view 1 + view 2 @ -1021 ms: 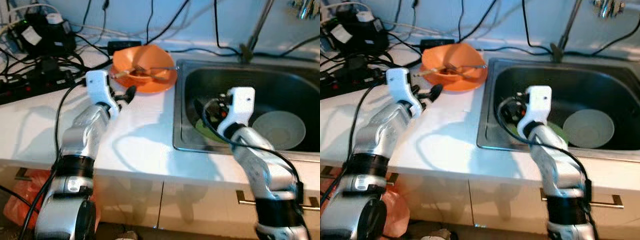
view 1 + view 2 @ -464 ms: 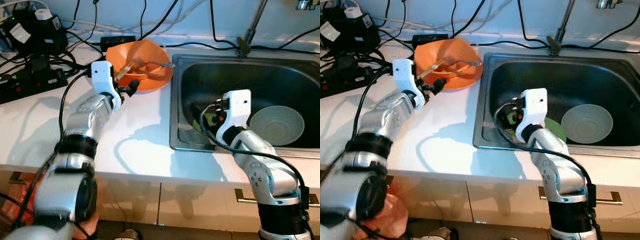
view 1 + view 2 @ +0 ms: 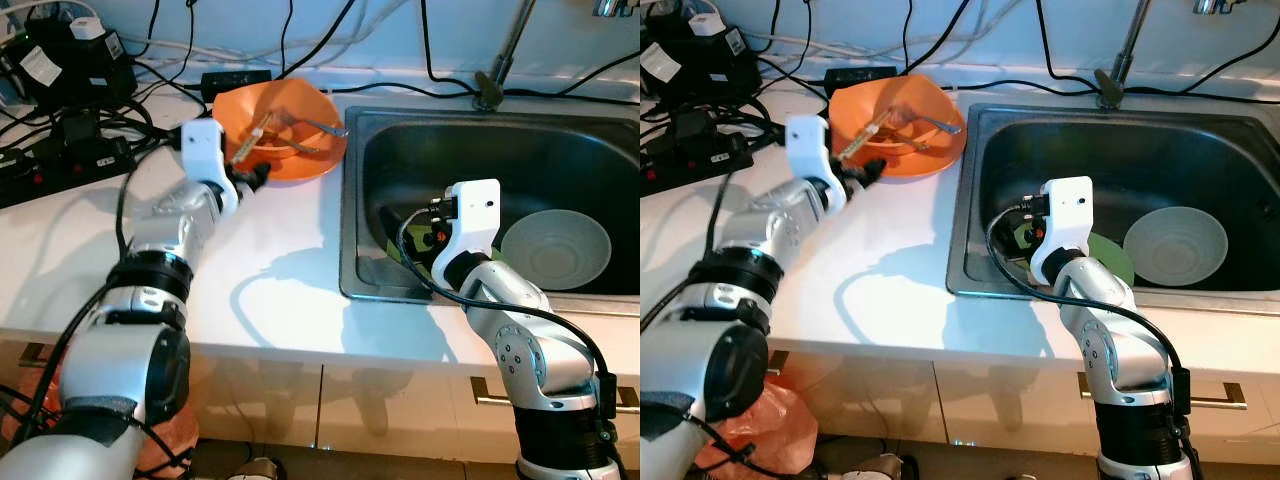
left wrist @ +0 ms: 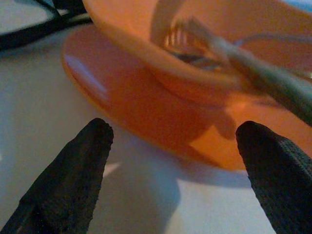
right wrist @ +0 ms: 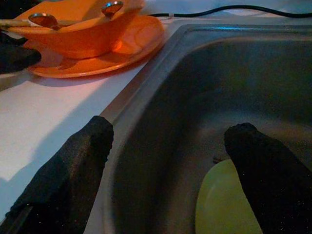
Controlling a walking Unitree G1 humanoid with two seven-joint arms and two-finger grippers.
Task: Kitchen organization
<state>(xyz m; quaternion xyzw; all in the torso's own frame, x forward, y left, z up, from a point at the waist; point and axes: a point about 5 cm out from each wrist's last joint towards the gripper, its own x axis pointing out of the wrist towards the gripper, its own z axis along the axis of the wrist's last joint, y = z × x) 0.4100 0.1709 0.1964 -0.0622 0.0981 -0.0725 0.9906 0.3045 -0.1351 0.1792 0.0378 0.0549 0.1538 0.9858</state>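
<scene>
From the left eye, the left hand (image 3: 256,178) reaches across the white surface (image 3: 270,270) to the near rim of the orange plate (image 3: 300,168), fingers apart, seemingly lined up to take the plate's edge; the orange bowl (image 3: 270,115) sits on that plate beside the sink (image 3: 480,150), with utensils (image 3: 285,125) leaning inside it. The right eye shows the right hand (image 3: 1023,232) above the sink, near a green plate (image 3: 1110,258) and a pale bowl (image 3: 1175,245) on the basin floor, likely waiting its turn. In the left wrist view the two fingers (image 4: 68,180) stand wide, flanking the plate's glossy rim without touching it, and a fork rests in the bowl above. In the right wrist view the fingers (image 5: 68,165) are spread over the sink's edge, the green plate just beyond.
</scene>
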